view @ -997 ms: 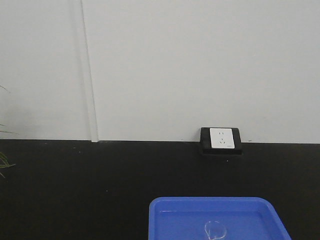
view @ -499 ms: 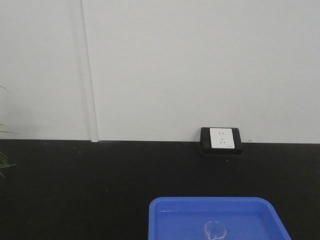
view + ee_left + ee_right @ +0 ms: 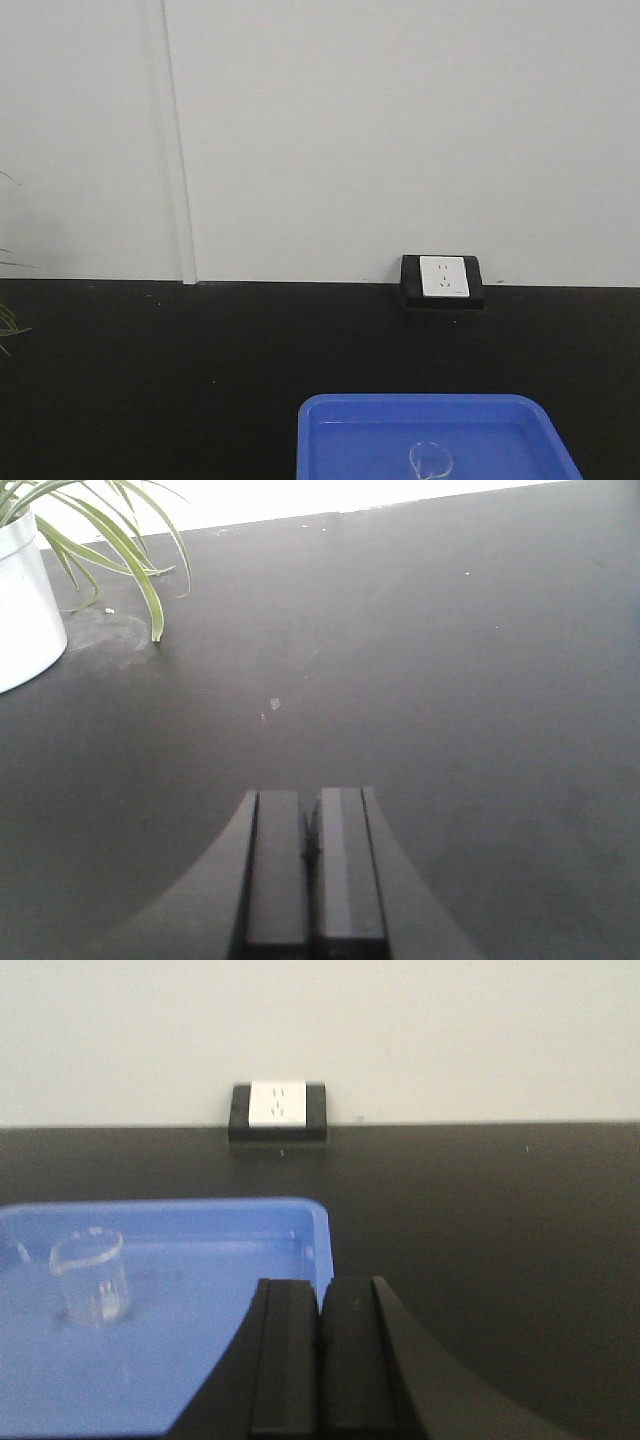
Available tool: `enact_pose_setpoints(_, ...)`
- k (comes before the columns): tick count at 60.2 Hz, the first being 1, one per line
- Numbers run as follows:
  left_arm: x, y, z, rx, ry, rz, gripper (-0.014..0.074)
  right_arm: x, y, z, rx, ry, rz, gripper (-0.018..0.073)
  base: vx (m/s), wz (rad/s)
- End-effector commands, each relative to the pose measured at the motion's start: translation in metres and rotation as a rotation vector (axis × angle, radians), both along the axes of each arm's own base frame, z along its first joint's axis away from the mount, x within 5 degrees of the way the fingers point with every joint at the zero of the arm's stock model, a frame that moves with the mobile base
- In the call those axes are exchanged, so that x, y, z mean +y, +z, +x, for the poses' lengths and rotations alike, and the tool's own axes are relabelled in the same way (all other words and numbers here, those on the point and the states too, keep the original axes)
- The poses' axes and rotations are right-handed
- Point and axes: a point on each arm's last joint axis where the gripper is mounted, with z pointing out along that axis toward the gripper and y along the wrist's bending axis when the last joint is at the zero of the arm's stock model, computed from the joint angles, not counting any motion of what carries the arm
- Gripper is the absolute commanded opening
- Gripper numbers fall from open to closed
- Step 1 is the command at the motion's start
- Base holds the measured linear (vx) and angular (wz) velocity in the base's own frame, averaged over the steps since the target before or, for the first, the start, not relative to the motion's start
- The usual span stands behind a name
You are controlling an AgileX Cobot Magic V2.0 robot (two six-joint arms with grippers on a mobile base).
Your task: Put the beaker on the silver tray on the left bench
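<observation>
A small clear glass beaker stands upright in a blue plastic tray; the front view shows the beaker in the same blue tray at the bottom edge. My right gripper is shut and empty, above the tray's right rim, to the right of the beaker and apart from it. My left gripper is shut with nothing in it, over bare black worktop. The silver tray and the left bench are out of view.
A white wall socket in a black frame sits where the black worktop meets the white wall. A white pot with a green plant stands at the far left of the left wrist view.
</observation>
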Motion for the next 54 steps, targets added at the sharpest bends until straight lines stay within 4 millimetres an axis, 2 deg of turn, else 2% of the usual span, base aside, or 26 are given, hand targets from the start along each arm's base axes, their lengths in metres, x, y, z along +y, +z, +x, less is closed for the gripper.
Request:
enact_pose_setpoints(1, -0.001, 0.001, 0.002, -0.069, -0.01, -0.005, 0.0001, 0.003, 0.019, -0.002, -0.228, 0.034, -0.022, -0.0011, 0.0, 0.0)
enact_pose_setpoints(8, -0.001, 0.001, 0.002, -0.069, -0.01, -0.005, 0.0001, 0.004, 0.038, -0.003, -0.3, 0.04, -0.012, -0.0011, 0.0, 0.0)
enact_pose_setpoints(21, -0.001, 0.001, 0.002, -0.069, -0.01, -0.005, 0.0001, 0.002, 0.081, 0.007, -0.215, 0.024, -0.014, -0.0009, 0.0, 0.0)
enact_pose_setpoints(28, -0.001, 0.001, 0.002, -0.069, -0.01, -0.005, 0.0001, 0.002, 0.092, 0.018, -0.143, 0.018, -0.013, -0.0007, 0.0, 0.0)
enact_pose_setpoints(42, -0.001, 0.001, 0.002, -0.069, -0.01, -0.005, 0.0001, 0.002, 0.082, 0.046, 0.009, 0.022, -0.016, 0.0008, 0.0, 0.0)
enact_pose_setpoints(54, -0.001, 0.001, 0.002, -0.069, -0.01, -0.005, 0.0001, 0.003, 0.072, 0.069, 0.076, 0.036, -0.013, 0.0085, 0.0, 0.0)
